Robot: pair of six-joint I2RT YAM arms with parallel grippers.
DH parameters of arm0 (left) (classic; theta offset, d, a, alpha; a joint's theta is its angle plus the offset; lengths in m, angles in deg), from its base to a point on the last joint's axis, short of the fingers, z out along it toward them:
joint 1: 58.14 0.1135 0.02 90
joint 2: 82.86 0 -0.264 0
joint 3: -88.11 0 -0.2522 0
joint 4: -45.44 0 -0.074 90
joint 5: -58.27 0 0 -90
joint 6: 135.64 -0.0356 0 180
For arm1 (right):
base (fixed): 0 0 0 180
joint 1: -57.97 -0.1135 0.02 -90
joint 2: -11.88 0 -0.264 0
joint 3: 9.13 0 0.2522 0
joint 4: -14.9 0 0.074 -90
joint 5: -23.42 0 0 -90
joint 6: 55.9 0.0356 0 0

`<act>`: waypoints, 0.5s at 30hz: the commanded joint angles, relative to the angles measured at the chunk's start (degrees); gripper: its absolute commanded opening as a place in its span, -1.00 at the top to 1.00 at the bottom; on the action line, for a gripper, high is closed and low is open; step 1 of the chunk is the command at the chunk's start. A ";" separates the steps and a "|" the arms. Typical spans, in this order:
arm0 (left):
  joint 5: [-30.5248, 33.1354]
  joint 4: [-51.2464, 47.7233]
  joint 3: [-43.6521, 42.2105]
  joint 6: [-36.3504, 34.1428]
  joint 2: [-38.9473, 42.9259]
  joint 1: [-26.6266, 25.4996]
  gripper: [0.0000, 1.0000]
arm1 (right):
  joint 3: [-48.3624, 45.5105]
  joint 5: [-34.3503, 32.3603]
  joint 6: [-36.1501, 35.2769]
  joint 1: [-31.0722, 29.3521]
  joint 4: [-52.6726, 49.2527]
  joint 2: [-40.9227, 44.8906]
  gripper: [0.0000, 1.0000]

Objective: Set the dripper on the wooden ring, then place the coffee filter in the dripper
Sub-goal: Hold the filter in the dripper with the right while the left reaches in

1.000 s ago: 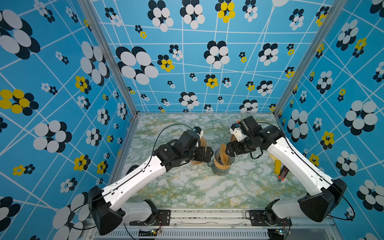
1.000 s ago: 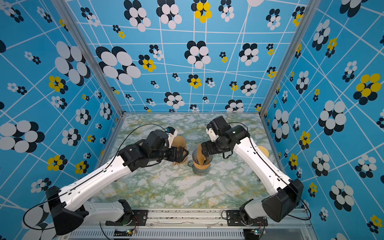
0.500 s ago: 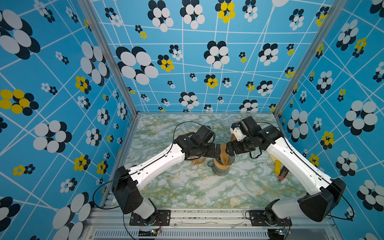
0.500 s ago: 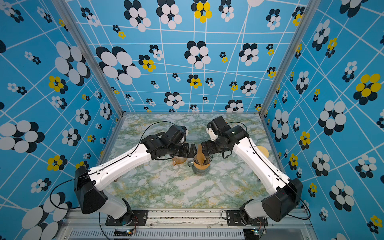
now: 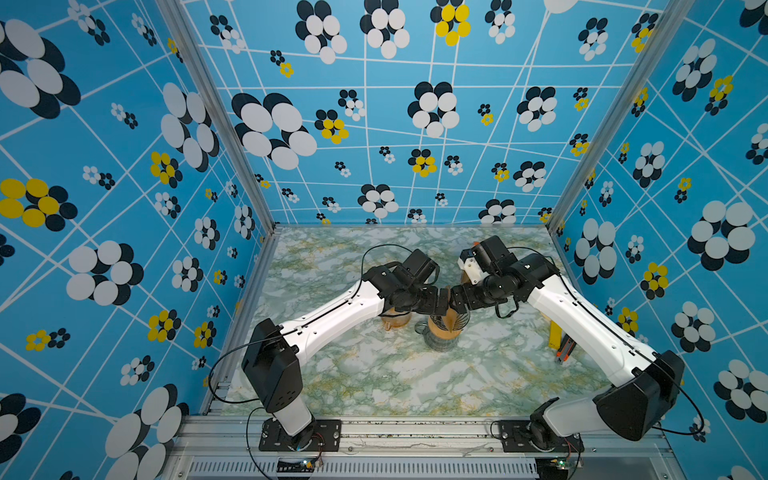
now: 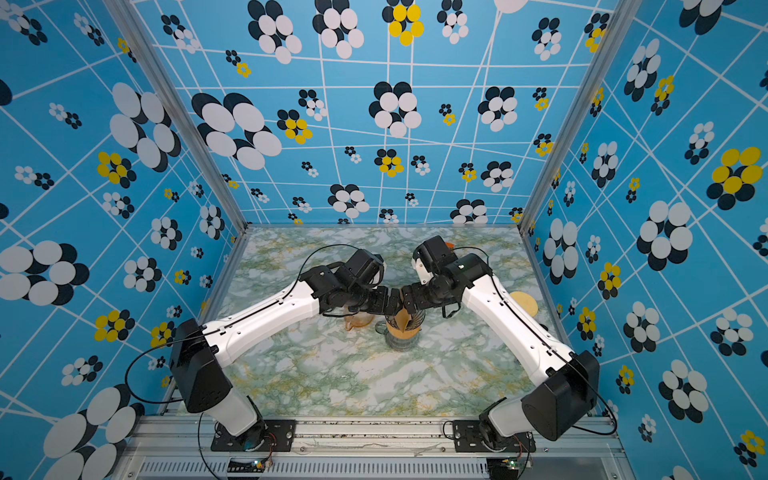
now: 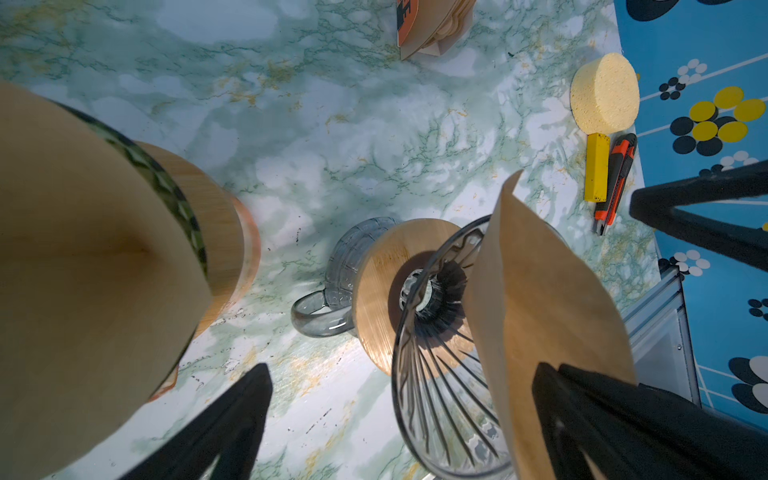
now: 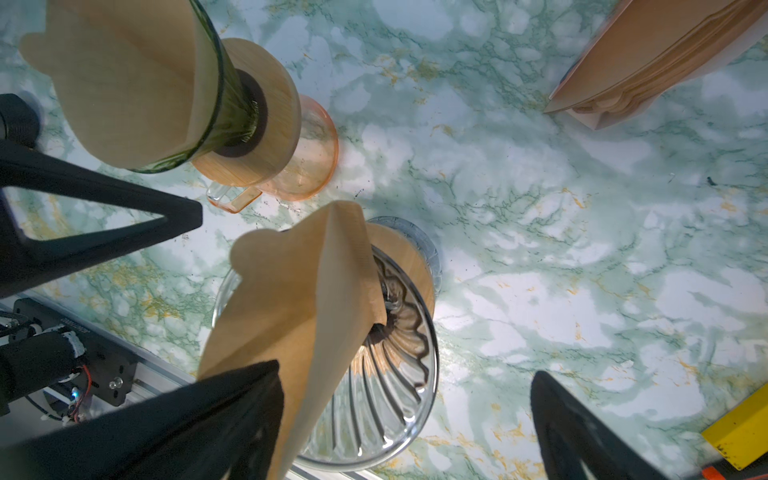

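Note:
A brown paper coffee filter (image 8: 299, 311) stands half-folded inside the clear ribbed glass dripper (image 8: 386, 374), leaning on one side of it. The dripper rests on a wooden collar (image 7: 382, 291) over a glass mug. In both top views the two grippers meet tip to tip just above the dripper (image 5: 457, 322). My left gripper (image 7: 399, 436) is open, and one finger (image 7: 602, 415) lies against the filter (image 7: 540, 311). My right gripper (image 8: 399, 432) is open and straddles the dripper rim, with one finger (image 8: 208, 415) against the filter's outer face. Neither pair of jaws closes on it.
A green glass dripper holding its own filter (image 8: 137, 83) sits on an orange cup (image 8: 307, 158) just left of the clear one. A pack of filters (image 8: 665, 54) lies behind. At the right wall are a yellow sponge (image 7: 604, 91), yellow block (image 7: 596, 166) and orange knife (image 7: 617, 178).
My left arm has swung right from beside the orange cup until its gripper meets the right one over the clear dripper. The right arm has barely moved.

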 commanded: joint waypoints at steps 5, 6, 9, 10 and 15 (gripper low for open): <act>1.49 -1.44 1.92 -0.51 -2.02 0.11 -0.98 | -2.27 -3.02 2.11 -0.47 1.32 0.35 -0.88; 1.41 -1.23 1.79 -0.35 -2.12 0.21 -0.98 | -2.28 -3.30 2.25 -0.44 1.40 0.39 -0.88; 1.70 -1.29 1.78 -0.26 -2.51 0.21 -0.98 | -2.45 -4.48 2.63 -0.50 1.63 0.76 -0.88; 1.84 -1.47 1.78 -0.20 -2.64 0.22 -0.98 | -2.61 -4.78 2.65 -0.40 1.71 0.88 -0.88; 2.59 -1.52 0.60 0.44 -2.52 0.17 -0.98 | -2.77 -5.25 2.51 -0.44 1.62 1.33 -0.87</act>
